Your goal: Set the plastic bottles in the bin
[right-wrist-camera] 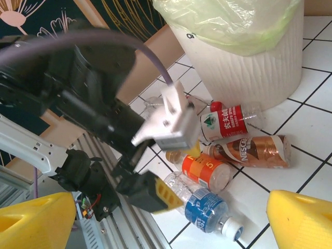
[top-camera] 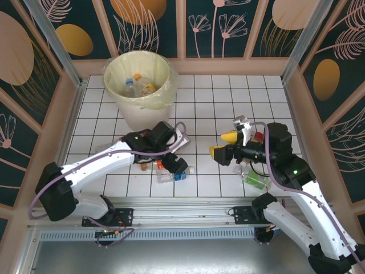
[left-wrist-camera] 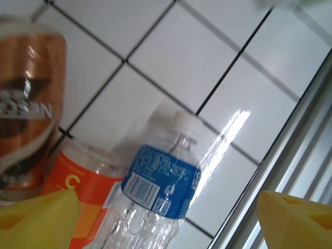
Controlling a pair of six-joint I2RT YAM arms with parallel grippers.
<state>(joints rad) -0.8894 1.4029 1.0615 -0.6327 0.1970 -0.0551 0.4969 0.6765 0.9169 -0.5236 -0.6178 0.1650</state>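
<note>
Step in hand, as judged: the left arm picks one bottle from the near cluster. The left gripper [top-camera: 173, 164] hangs over that cluster with its jaws spread wide, gripping nothing. In the left wrist view its yellow fingertips [left-wrist-camera: 39, 218] stand either side of a clear plastic bottle with a blue label and white cap [left-wrist-camera: 161, 187] and a clear bottle with an orange label [left-wrist-camera: 85, 194]. The two lie touching, side by side, on the white tiled table [left-wrist-camera: 171, 57], with a brown-sleeved coffee bottle [left-wrist-camera: 28, 140] just beside them. Take one bottle only. Centre the jaws across the blue-labelled body, below the neck, lower until the pads flank it, then close. A span that takes in both bottles is likely to squeeze one out. The right gripper [top-camera: 223, 145] is raised right of centre, jaws wide apart and empty. The large round cream-white bin with a pale yellow liner [top-camera: 117, 94] stands at the back left, close to the cluster, with several bottles already inside. The right wrist view supplies what the left wrist view lacks: a red-labelled bottle [right-wrist-camera: 228, 122] between the cluster and the foot of the bin. The top view adds a green-labelled bottle [top-camera: 255, 178] near the right arm.
</note>
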